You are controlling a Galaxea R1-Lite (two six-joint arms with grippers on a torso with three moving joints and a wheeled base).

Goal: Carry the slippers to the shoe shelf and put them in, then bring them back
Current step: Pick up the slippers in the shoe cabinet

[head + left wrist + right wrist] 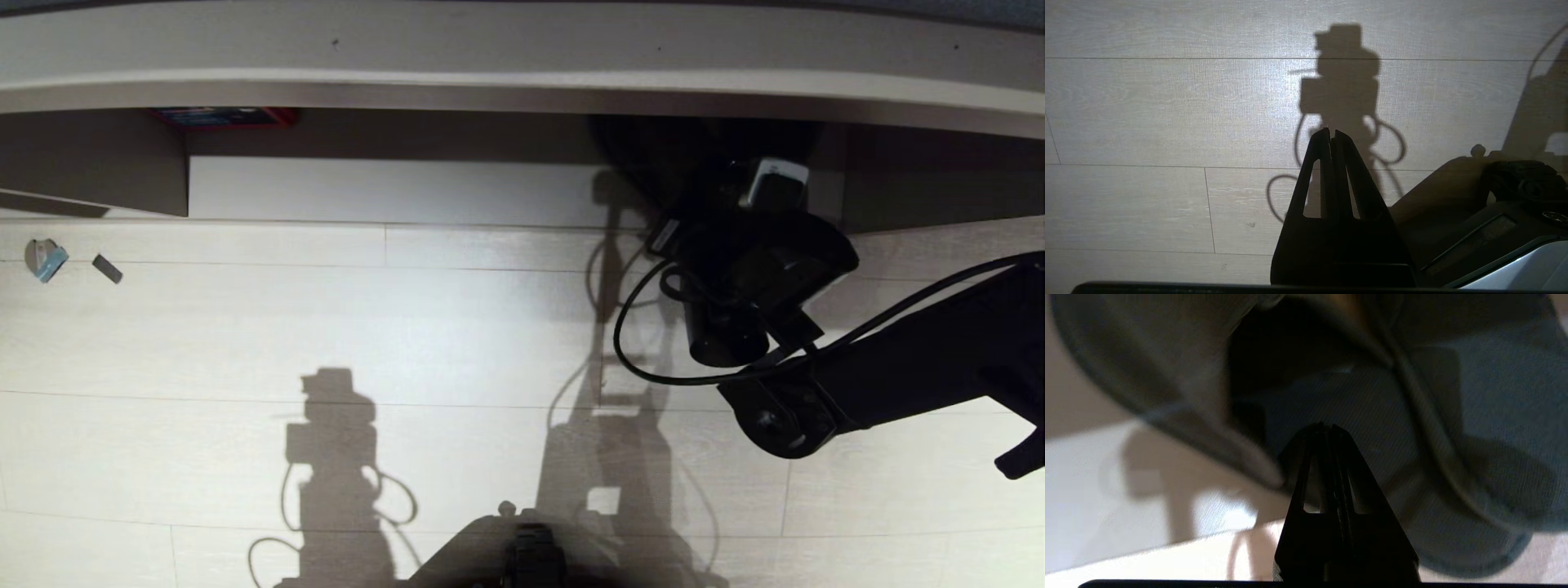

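The slippers [1437,428] hang from the right gripper [1327,430], whose jaws are pressed together on a fold of the blue-grey cloth, apparently where the two uppers meet. In the right wrist view both openings gape close around the fingertips, one slipper to each side, and the fabric sags and creases under its own weight. That suggests something soft, light and floppy: it will not break or slip easily, but it will swing, fold and drag on any edge it meets. A pinch on the upper rims, both at once, looks like the sensible hold, since the flat soles offer nothing for narrow jaws to bite.

In the head view the right arm [914,376] reaches forward and down into the right part of the middle compartment of the shoe shelf [522,82], where the slippers themselves are lost in shadow behind the wrist. The shelf's long top board runs across the far side, with a divider [106,163] to the left and a pale floor panel inside the middle compartment.

The left gripper [1332,132] hovers above the floor, jaws together and holding nothing.

The floor [408,327] is pale wood-grain planking, smooth and level, with strong shadows of the robot across it. Two small scraps [47,260] lie near the shelf's left end, well apart from the work.
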